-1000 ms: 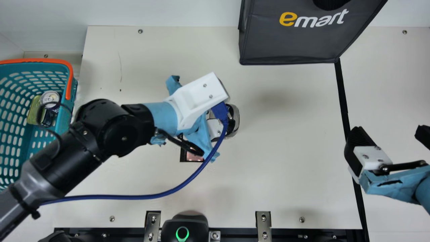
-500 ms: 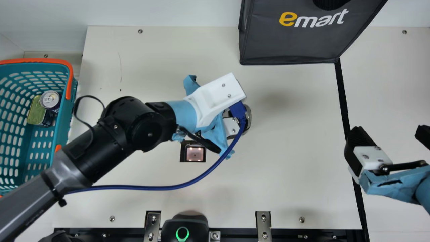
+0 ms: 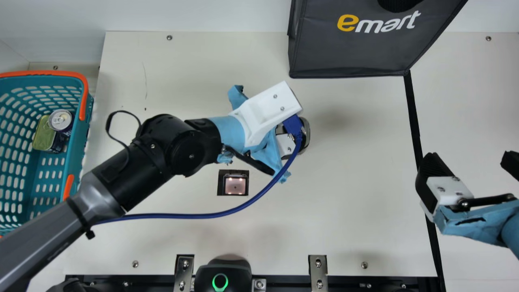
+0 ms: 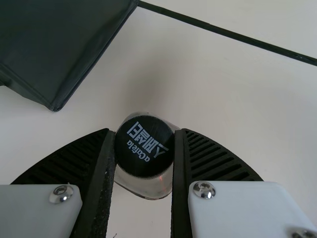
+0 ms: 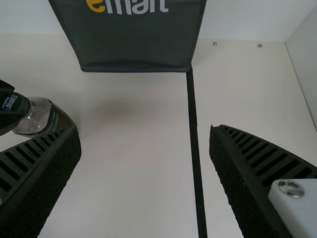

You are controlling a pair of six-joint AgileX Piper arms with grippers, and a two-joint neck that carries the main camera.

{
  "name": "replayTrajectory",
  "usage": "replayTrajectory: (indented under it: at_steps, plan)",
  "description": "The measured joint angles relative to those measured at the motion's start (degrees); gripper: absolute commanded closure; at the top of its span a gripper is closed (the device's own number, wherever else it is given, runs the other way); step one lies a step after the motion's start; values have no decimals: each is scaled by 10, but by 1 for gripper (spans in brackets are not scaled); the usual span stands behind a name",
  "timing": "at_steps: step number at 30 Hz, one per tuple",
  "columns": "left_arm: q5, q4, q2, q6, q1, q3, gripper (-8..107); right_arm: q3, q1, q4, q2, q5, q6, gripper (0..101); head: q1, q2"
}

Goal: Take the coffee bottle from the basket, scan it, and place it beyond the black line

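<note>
Pinching the round black cap (image 4: 144,156) of a clear coffee bottle with a dark label (image 5: 48,121), the left end effector (image 4: 144,134) has moved rightward in the main view over the past second, and the bottle has come with it. It now sits just right of centre in that view, a little above the middle; whether its base touches the cream bench (image 3: 348,202) cannot be told.

What matters is the small lit scanner window in its black frame (image 3: 235,184): partly covered by the arm a second ago, it now lies in full view near centre. That suggests the bottle is past scanning and into the carry, though nothing confirms a successful read.

At right, the long black line (image 3: 414,117) has yet to be crossed. The right end effector (image 3: 470,156) hangs near it at the right edge, spread wide and unmoved. The next stretch probably calls for an upright release almost where the bottle is now, avoiding those waiting fingers.
</note>
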Motion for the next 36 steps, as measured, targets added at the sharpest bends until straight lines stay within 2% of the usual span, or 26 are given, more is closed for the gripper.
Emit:
replayTrajectory:
  at_steps: [14, 36]
  plan:
    - [-31, -23, 14, 25, 3, 14, 87, 0, 0, 0, 0, 0, 0, 10, -1, 0]
    - [-27, -11, 24, 21, 1, 5, 14, 0, 0, 0, 0, 1, 0, 10, 0, 0]
